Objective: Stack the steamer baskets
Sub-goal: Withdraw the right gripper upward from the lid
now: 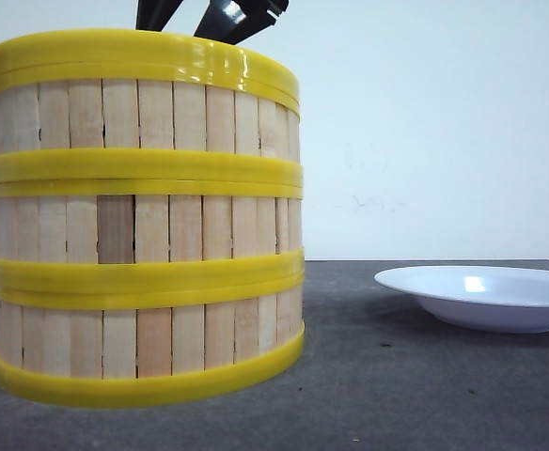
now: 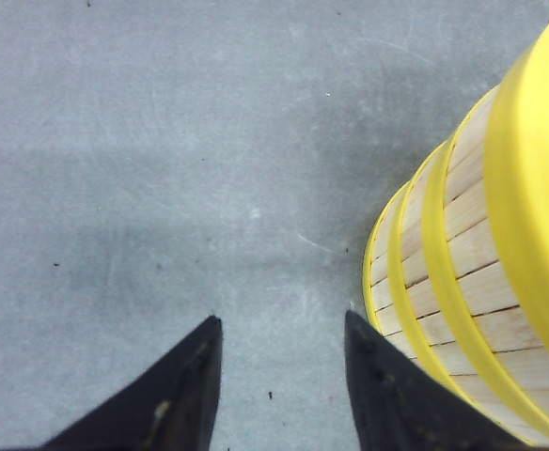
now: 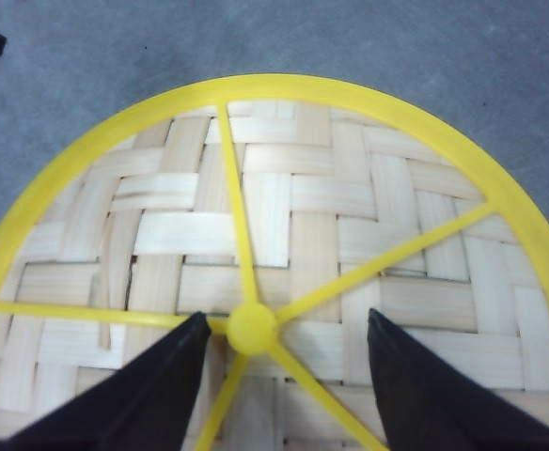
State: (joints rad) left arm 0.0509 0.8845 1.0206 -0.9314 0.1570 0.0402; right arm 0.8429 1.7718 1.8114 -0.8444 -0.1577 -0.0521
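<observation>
Baskets, three round shallow steamer baskets with pale vertical wooden slat walls and bright yellow plastic rims, stand stacked in one straight column on the dark grey table, at about nine o'clock in the front view. A white shallow plate rests at three o'clock, well apart from the stack. The right gripper hangs above the top basket's woven floor, its black fingers apart on either side of the yellow hub, holding nothing. The left gripper hovers over bare table just beside the stack, fingers spread and empty.
</observation>
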